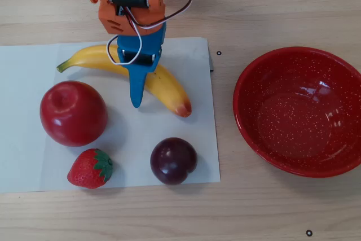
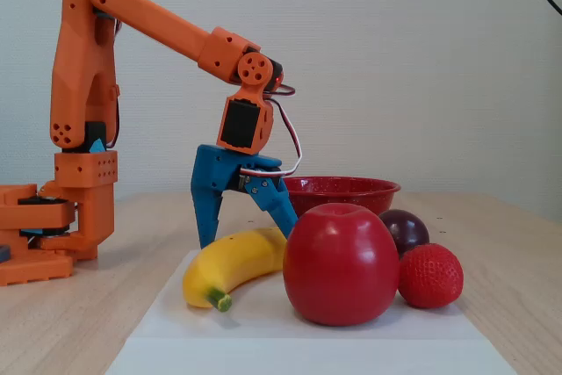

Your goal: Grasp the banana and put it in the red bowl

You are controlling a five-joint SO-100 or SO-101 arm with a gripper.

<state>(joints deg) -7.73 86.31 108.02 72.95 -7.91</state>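
Note:
The yellow banana (image 1: 169, 90) lies on white paper, with its green stem to the left and its reddish end to the right in the overhead view. In the fixed view the banana (image 2: 233, 261) points its stem at the camera. My blue gripper (image 1: 140, 80) is open and lowered over the banana's middle, one finger on each side; in the fixed view the gripper (image 2: 246, 227) has its tips close to the paper. The jaws are not closed on the banana. The red speckled bowl (image 1: 242, 111) sits empty to the right, off the paper, and in the fixed view the bowl (image 2: 342, 191) is behind the fruit.
A red apple (image 1: 73, 113), a strawberry (image 1: 90, 169) and a dark plum (image 1: 173, 160) lie on the paper (image 1: 22, 83) near the banana. The apple (image 2: 341, 263) is close beside the banana. The orange arm base (image 2: 61, 217) stands at the left of the fixed view.

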